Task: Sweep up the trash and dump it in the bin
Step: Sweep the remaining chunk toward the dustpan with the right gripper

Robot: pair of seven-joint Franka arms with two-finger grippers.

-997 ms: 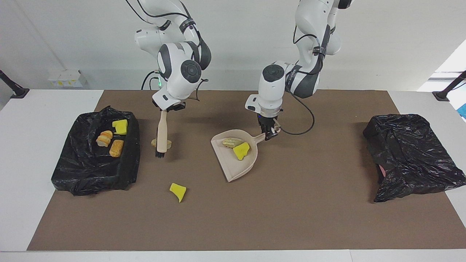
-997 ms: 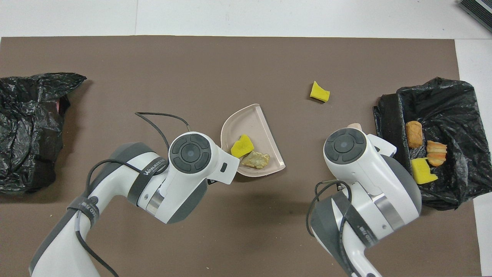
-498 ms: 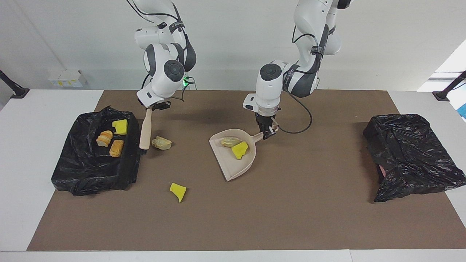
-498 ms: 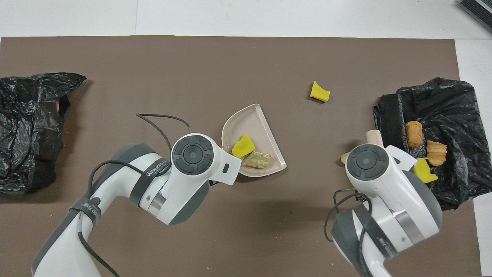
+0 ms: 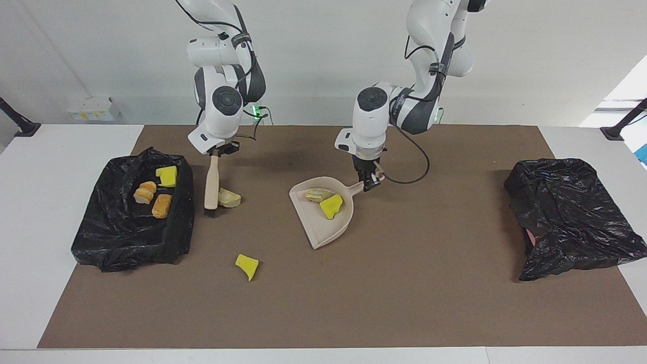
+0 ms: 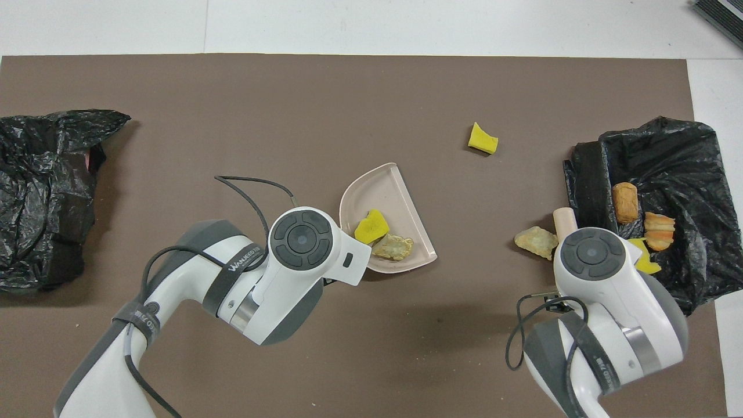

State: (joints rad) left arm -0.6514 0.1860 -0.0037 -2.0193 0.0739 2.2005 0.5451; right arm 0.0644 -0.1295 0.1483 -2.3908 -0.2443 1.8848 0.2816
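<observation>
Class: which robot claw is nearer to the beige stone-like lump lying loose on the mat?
Right. The right claw, holding the brush, is beside the beige lump; the left claw grips the dustpan handle mid-table.

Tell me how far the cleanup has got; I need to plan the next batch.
Done: three pieces lie in the lined bin. In hand: the left gripper holds the dustpan, which carries a yellow chunk and a beige lump; the right gripper holds the brush beside a beige piece. Left: that piece, a yellow chunk on the mat, and dumping the pan.
</observation>
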